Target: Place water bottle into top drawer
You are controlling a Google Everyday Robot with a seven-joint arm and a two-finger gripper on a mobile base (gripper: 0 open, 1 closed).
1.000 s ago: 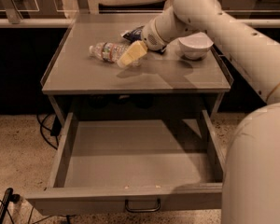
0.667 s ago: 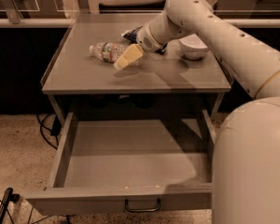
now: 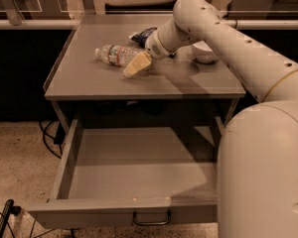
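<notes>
The water bottle (image 3: 116, 55) is lying on its side on the far half of the grey tabletop (image 3: 89, 81), its white cap pointing left and its base pointing right, with the narrow label band showing around the middle of the ribbed body. The pincer (image 3: 135, 66) is hanging low over the tabletop at the bottle's right end, its pale yellowish tip angling down and to the left and sitting right against the base of the bottle; it is not possible to tell how far it is open, or whether it is gripping the bottle at all. The white robot arm (image 3: 228, 38) is reaching in from the right and sloping down to the pincer, and the robot's broad white body (image 3: 263, 172) is filling the near right corner. A dark blue snack bag (image 3: 141, 35) is lying just beyond the pincer, partly hidden by the wrist, and a white bowl (image 3: 204, 51) is sitting farther right on the tabletop, partly covered by the arm. Below the tabletop, the top drawer (image 3: 64, 162) is standing pulled well out toward the near side, its flat grey floor showing, with the dark bar handle (image 3: 151, 218) at the middle of its front panel. Dark cables (image 3: 47, 138) are trailing across the speckled floor (image 3: 20, 172) on the left.
</notes>
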